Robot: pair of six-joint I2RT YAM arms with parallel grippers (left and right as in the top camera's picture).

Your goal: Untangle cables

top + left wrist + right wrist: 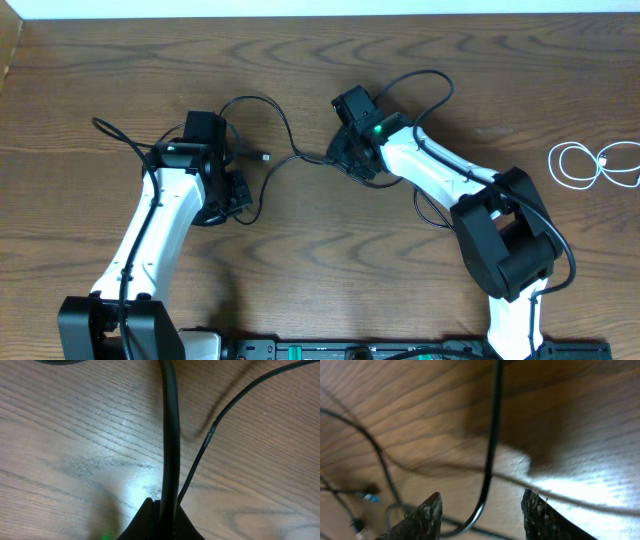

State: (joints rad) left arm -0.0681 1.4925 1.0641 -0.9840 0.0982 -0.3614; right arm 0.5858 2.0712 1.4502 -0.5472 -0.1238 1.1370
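Observation:
Thin black cables (285, 140) loop across the middle of the table between both arms, with a small plug (265, 157) lying loose. A white cable (590, 165) lies coiled at the far right. My left gripper (235, 198) is shut on a black cable (170, 435) that runs straight up out of its jaws. A thinner black cable (210, 435) passes beside it. My right gripper (482, 510) is open, its fingers (427, 516) set wide apart. A black cable (492, 435) hangs loosely between them and curves down to the left. A blue-tipped plug (367, 496) lies at the left.
A cable end (100, 124) trails off toward the far left. Thicker black wires (440, 215) run along the right arm (500, 230). The wooden table's back edge (320, 14) meets a white wall.

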